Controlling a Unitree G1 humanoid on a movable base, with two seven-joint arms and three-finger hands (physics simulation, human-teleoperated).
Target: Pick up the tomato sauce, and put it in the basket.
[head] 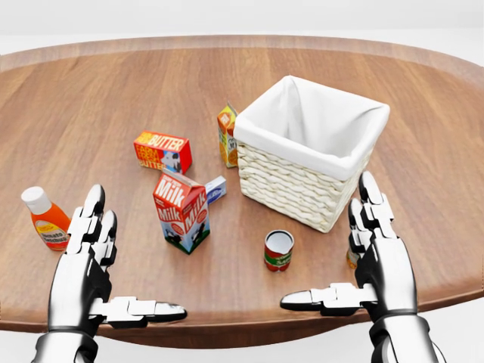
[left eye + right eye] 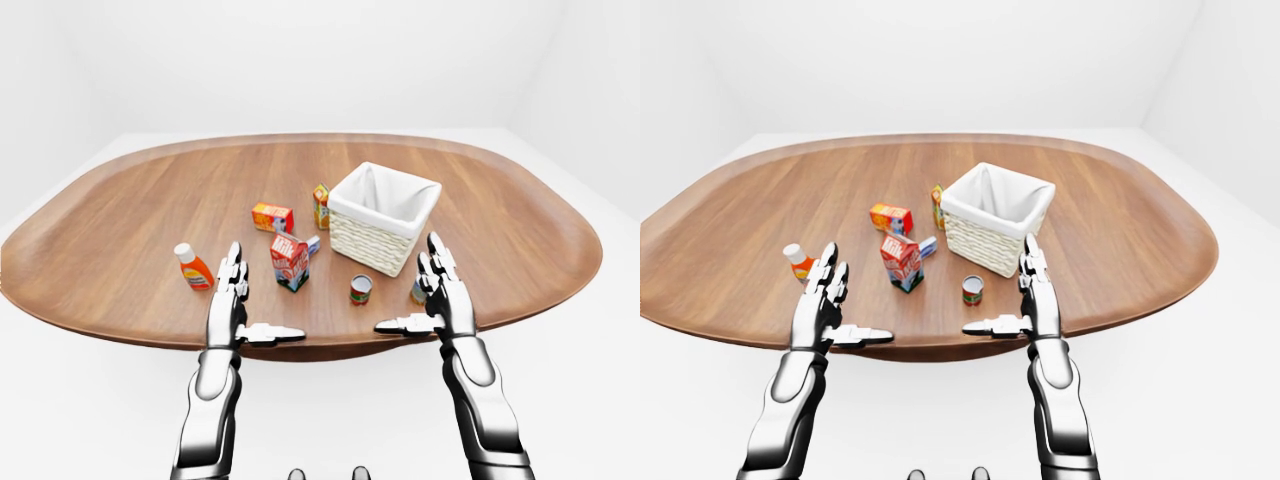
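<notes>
The tomato sauce is a small can with a red label, standing upright on the wooden table just below the basket's near corner. The white-lined wicker basket sits right of centre in the head view. My right hand is open to the right of the can, palm inward, thumb pointing left below it, not touching it. My left hand is open at lower left, between an orange bottle and the milk carton. Both hands hold nothing.
A milk carton stands left of the can, with a butter box, a juice carton and a small white box above it. A ketchup bottle stands far left. Another can is mostly hidden behind my right hand.
</notes>
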